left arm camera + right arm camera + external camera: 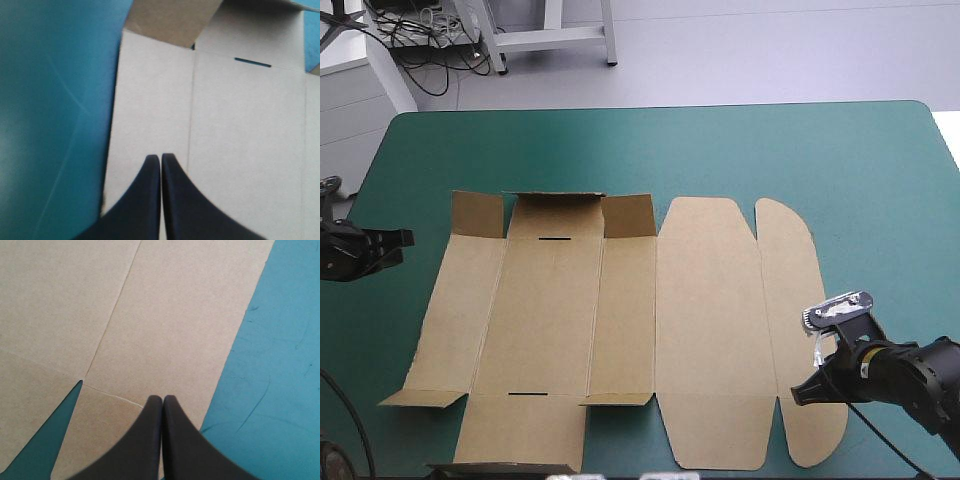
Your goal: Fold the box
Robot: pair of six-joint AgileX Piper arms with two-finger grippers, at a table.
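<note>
Brown box (620,330), cut sheet, spread open mid-tabletop (880,190), awaiting first fold.
Nearest: right gripper (806,392), black fingers pressed together, holding nothing, over the rounded end flap (798,300), probably stationed to work that outer edge. Middle: panels flat, creases and slots plain. Left gripper (400,240), fingers likewise closed and empty, near the left side panel. Farthest: short flaps (556,213) tilted up along the far edge.

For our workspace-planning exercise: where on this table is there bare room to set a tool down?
Bare: the strip between the box and the far edge of the table; the far-right patch beyond the rounded flap. Crowded: the near edge, where box and right claw are.
</note>
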